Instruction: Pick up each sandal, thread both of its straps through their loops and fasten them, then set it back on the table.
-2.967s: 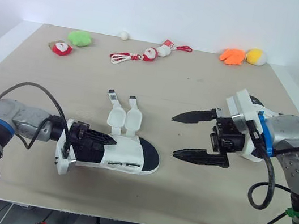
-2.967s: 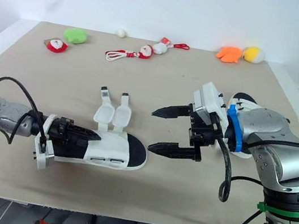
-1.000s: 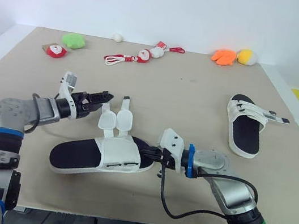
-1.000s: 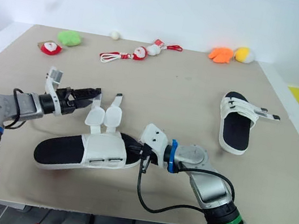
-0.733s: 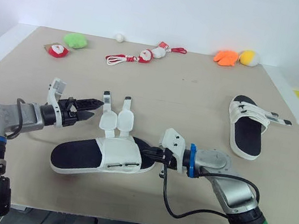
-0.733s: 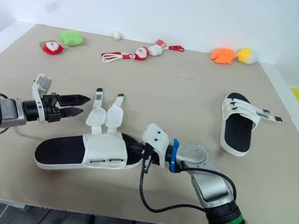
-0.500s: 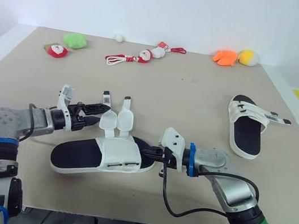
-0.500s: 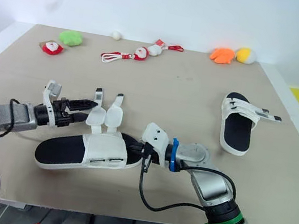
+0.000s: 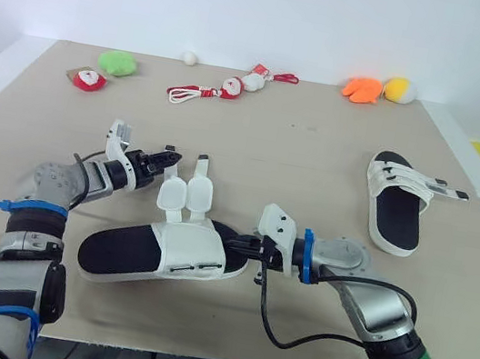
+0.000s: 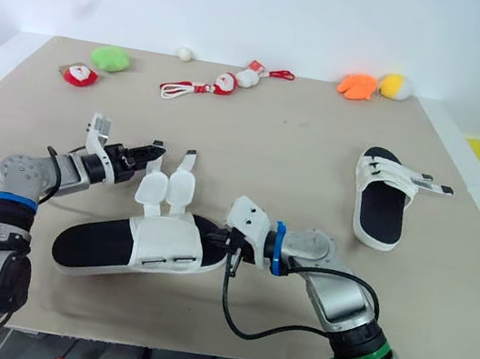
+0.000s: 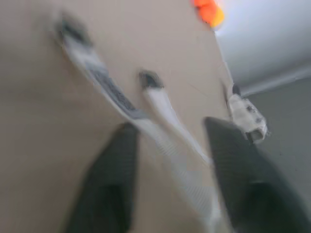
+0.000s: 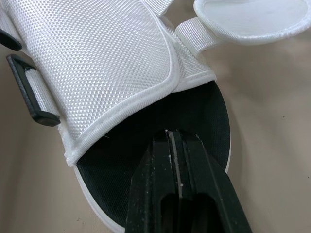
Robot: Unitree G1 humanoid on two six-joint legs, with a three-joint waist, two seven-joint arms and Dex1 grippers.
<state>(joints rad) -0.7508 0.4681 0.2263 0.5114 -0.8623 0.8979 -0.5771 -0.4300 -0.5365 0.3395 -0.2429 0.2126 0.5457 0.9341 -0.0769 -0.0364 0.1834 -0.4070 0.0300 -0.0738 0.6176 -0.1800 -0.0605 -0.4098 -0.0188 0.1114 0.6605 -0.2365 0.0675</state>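
A white sandal with a black footbed (image 9: pixel 164 250) lies at the table's front centre, both straps (image 9: pixel 184 196) undone and pointing away from me. My left gripper (image 9: pixel 165 158) is at the tip of the left-hand strap (image 11: pixel 112 90). In the left wrist view its fingers (image 11: pixel 109 189) stand apart with that strap running between them. My right gripper (image 9: pixel 243 245) is shut, its fingertips (image 12: pixel 172 145) resting on the black footbed at the sandal's toe end, just beside the white upper (image 12: pixel 97 63). A second sandal (image 9: pixel 394 205) lies at the right with its straps across it.
Small toys line the far edge: a green plush (image 9: pixel 118 62), a red-and-white one (image 9: pixel 90 79), a Santa figure with red cords (image 9: pixel 227 90), a white ball (image 9: pixel 189 58), and orange (image 9: pixel 363 90) and yellow (image 9: pixel 400 89) plushes. The table edges run close on both sides.
My left gripper swung in from the left to the strap's tip, and its fingers are now drawing closer together. The right gripper stays shut at the sandal's toe.
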